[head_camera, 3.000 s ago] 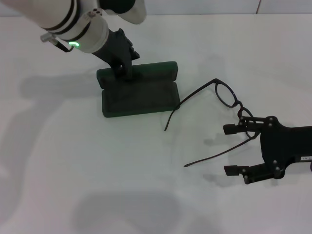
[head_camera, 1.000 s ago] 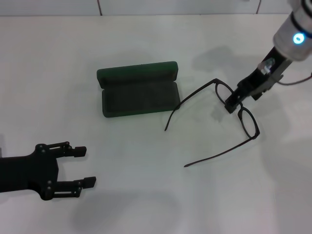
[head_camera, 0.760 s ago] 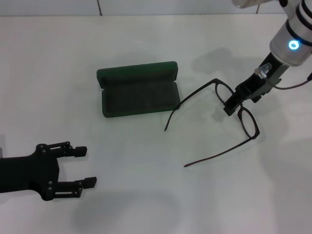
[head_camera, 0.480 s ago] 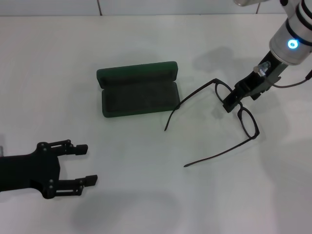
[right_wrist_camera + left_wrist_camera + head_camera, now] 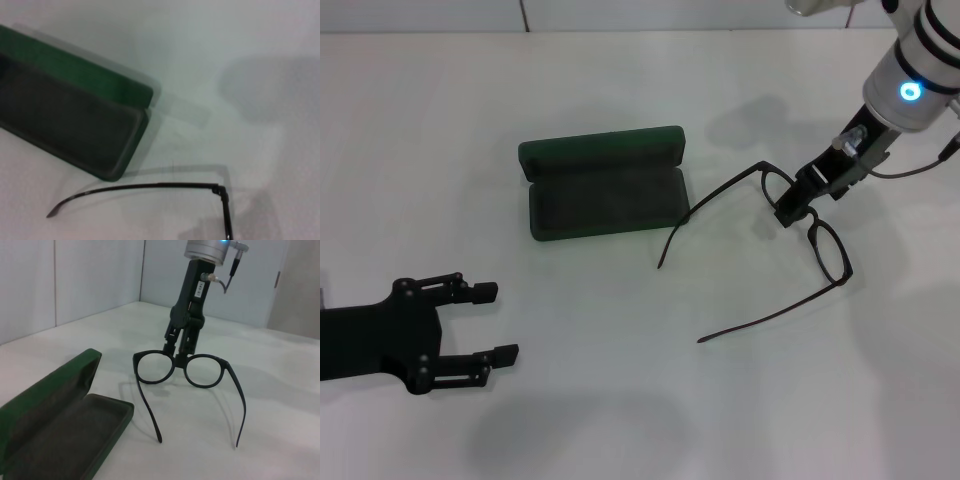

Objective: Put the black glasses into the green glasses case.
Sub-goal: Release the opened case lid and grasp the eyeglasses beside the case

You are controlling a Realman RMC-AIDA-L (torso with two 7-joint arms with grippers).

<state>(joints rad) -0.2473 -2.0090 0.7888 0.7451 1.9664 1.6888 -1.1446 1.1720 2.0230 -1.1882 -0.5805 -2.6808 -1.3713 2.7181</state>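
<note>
We see a plain white counter [image 5: 620, 400] with pale wall panels behind it. The case [image 5: 605, 183] lies open, lid up, mid-counter. The glasses [image 5: 790, 225] rest unfolded just right of it, one temple tip near the case corner. The right hand [image 5: 796, 208] comes down at the bridge, fingers apart in the left wrist view. The left hand [image 5: 485, 322] sits low at our near left, fingers apart, holding nothing.

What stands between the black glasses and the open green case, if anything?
Nothing visible does. Only bare table separates the black glasses from the green glasses case, which lies open. The right gripper is at the glasses' bridge.
</note>
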